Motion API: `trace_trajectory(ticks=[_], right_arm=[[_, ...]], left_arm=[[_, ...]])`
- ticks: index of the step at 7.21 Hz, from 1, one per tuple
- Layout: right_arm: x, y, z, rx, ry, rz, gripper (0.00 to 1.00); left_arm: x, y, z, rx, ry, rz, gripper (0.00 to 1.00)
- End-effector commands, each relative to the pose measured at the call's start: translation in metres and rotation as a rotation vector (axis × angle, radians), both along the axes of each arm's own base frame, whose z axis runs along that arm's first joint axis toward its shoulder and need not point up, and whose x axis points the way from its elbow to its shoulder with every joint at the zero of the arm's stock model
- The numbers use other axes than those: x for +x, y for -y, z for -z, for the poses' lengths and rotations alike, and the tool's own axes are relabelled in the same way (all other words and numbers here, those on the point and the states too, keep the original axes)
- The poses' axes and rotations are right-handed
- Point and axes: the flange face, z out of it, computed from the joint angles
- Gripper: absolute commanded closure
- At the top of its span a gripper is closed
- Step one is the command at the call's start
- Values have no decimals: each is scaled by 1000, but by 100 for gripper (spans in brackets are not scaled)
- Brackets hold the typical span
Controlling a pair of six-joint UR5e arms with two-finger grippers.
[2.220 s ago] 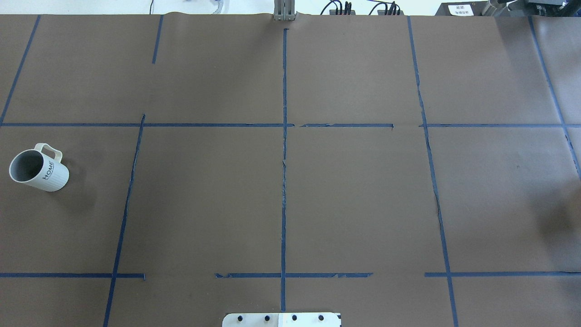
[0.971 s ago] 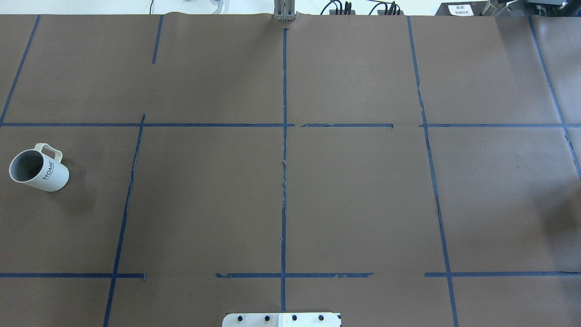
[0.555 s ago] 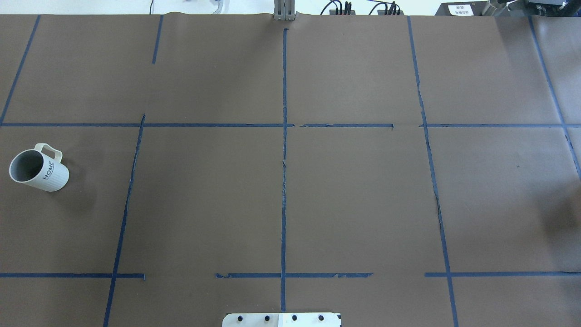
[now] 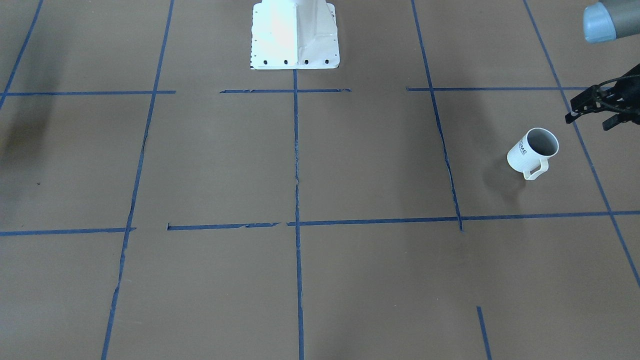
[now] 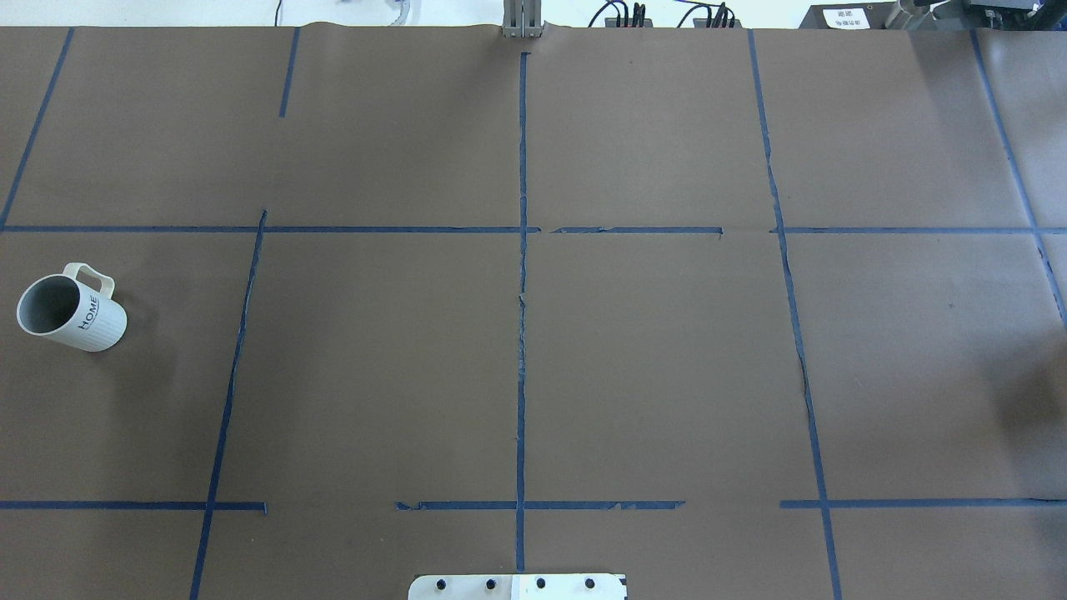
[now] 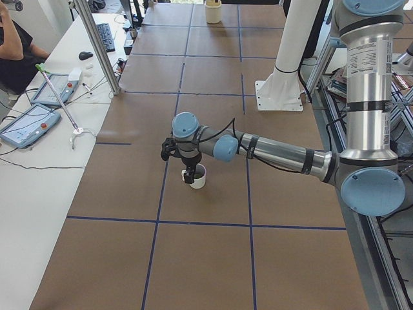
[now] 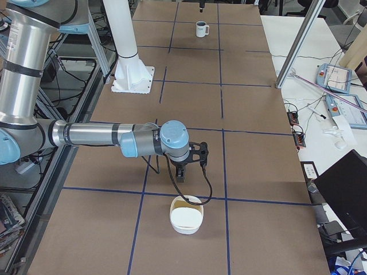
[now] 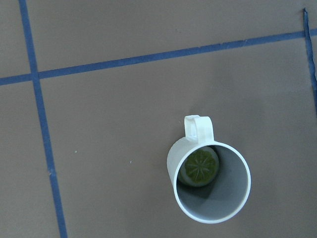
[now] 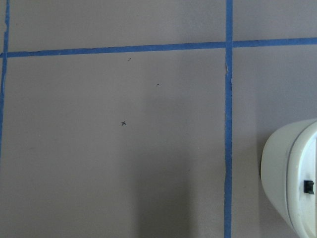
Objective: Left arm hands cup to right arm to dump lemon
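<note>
Your cup (image 8: 218,206) stands upright on the table (image 5: 650,358), far over on the robot's left. That keeps the lemon (image 8: 198,166) lying flat on its bottom until someone tips it. The left arm (image 6: 277,154) hangs just above the cup's mouth, its jaws apart and empty, placed, I judge, to come down on the rim. The right arm (image 7: 97,134) is well apart at the other end, beside a white tub (image 7: 186,220), probably the dumping spot. Its jaws are apart.
</note>
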Motion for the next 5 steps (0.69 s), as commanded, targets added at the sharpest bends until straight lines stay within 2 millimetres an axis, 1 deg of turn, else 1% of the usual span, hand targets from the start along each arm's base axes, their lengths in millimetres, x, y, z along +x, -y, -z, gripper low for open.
trace_trajectory(ticks=[1, 3, 4, 5], right_arm=[[-3, 3, 3, 21, 0, 7, 0], [-4, 3, 4, 23, 2, 9, 0], [-3, 5, 6, 30, 1, 7, 0], [-4, 6, 7, 32, 1, 8, 0]], left_arm=[[43, -2, -33, -30, -36, 19, 0], [61, -6, -47, -50, -11, -10, 0], [71, -9, -51, -40, 13, -22, 18], [72, -9, -53, -44, 16, -22, 68]])
